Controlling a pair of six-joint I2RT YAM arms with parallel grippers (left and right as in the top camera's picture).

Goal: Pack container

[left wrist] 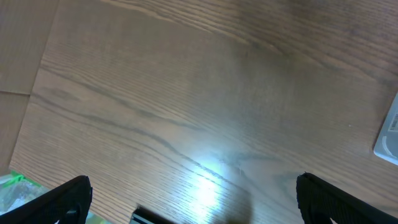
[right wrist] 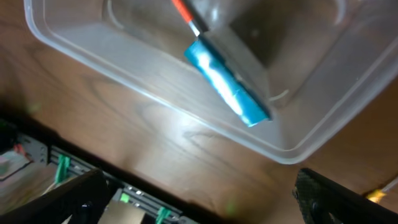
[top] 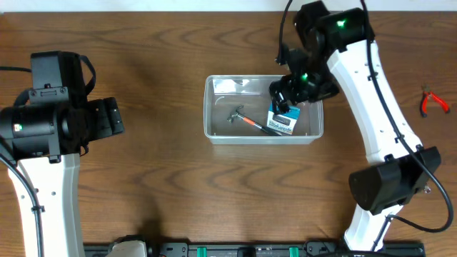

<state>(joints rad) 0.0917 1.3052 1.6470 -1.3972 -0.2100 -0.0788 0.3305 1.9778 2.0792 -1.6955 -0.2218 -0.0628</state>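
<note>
The container (top: pixel 260 139), a clear rectangular tub, stands mid-table. Inside it lie a small hammer with an orange handle (top: pixel 243 118) and a blue-and-white box (top: pixel 281 122). My right gripper (top: pixel 288 97) hovers over the tub's right half, above the box, open and holding nothing. In the right wrist view its dark fingers (right wrist: pixel 339 199) stand wide apart at the bottom corners, with the tub's rim (right wrist: pixel 292 152), the blue box (right wrist: pixel 227 84) and the orange handle (right wrist: pixel 183 11) beyond them. My left gripper (left wrist: pixel 196 205) is open over bare wood at the left. A tub corner (left wrist: pixel 388 137) shows at that view's right edge.
Red-handled pliers (top: pixel 433 102) lie on the table at the far right. A black rail with green clips (top: pixel 235 250) runs along the front edge. The left arm's body (top: pixel 46 114) stands at the left side.
</note>
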